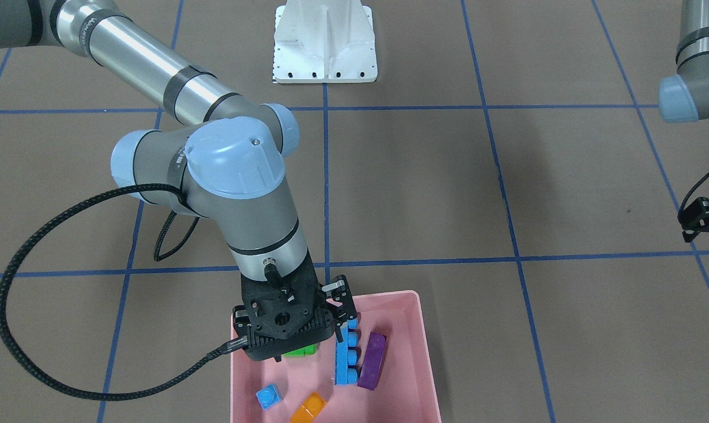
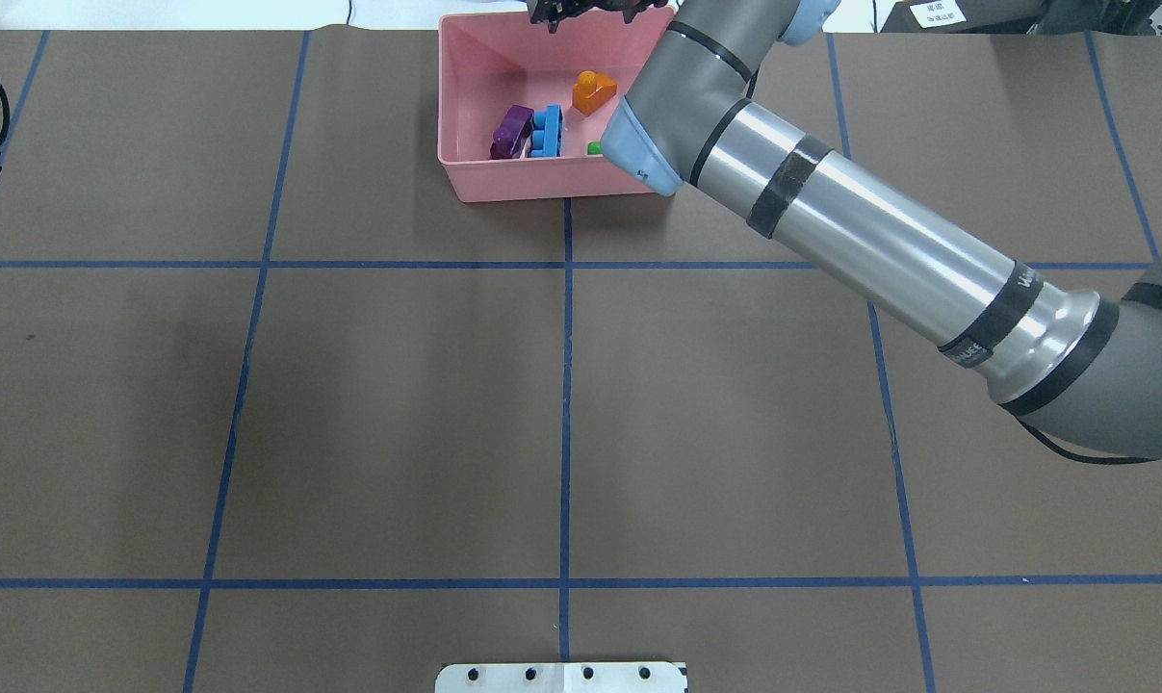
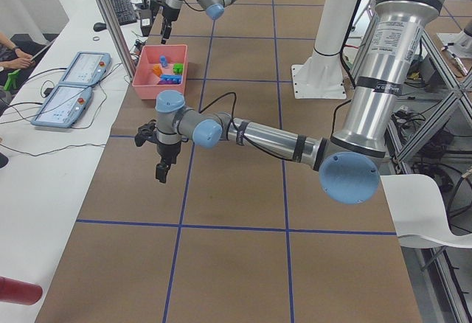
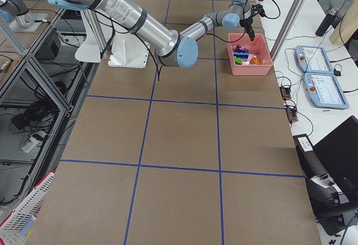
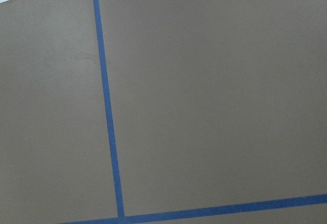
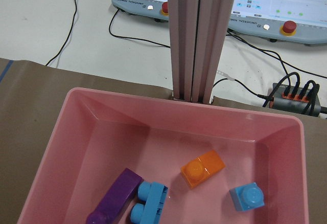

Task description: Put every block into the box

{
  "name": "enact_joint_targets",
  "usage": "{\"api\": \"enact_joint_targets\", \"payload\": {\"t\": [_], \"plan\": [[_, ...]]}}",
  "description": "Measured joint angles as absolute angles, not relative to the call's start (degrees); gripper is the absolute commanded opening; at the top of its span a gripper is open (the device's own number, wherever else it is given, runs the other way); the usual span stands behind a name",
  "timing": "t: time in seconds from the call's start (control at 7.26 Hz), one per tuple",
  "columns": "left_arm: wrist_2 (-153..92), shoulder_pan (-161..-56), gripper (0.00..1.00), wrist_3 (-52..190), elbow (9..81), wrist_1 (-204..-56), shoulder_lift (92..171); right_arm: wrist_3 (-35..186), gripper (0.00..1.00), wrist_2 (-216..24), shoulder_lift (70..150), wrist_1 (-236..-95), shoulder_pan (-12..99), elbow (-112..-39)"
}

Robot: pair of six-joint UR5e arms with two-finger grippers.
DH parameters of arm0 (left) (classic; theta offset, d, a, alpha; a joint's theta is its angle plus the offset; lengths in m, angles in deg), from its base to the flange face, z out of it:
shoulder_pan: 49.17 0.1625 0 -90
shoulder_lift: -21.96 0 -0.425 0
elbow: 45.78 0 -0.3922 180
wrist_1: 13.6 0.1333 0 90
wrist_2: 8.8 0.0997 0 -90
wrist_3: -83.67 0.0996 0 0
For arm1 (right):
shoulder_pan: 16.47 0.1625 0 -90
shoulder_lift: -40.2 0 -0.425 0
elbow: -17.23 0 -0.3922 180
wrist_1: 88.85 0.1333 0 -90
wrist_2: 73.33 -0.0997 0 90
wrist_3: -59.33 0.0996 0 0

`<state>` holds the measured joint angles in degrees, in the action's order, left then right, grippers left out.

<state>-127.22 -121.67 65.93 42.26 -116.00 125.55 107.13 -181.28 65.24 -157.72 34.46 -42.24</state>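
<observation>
Little risk on retract: right gripper [image 1: 295, 333] hangs spread and empty well above box [image 1: 410, 317] holding all 5 blocks [image 1: 373, 359], so a finger can't clip long blue block [image 1: 346, 359] and flick it out.

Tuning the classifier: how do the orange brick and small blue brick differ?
The orange brick is longer, with one stud plus a sloped end; the small blue brick is a one-stud cube. Orange lies nearer the middle, blue nearer a side wall. Both sit stud-up in the pink box.
</observation>
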Motion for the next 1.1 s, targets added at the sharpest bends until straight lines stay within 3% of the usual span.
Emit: {"api": "enact_joint_targets", "payload": {"t": [0.41,0.83,1.1], "plan": [[-127.9,-122.6,1.00,66.1,41.8,-116.1,125.5,102.4,1.00,-192.6,68.1,-179.6,43.1,-55.8],[-128.1,-124.4,1.00,73.4,41.5,-115.7,123.6,78.0,1.00,-195.3,79.3,-199.8,51.2,-69.6],[-132.7,-127.9,1.00,77.1,41.4,-115.4,122.3,65.6,1.00,-200.0,90.4,-200.0,57.1,-73.0]]}}
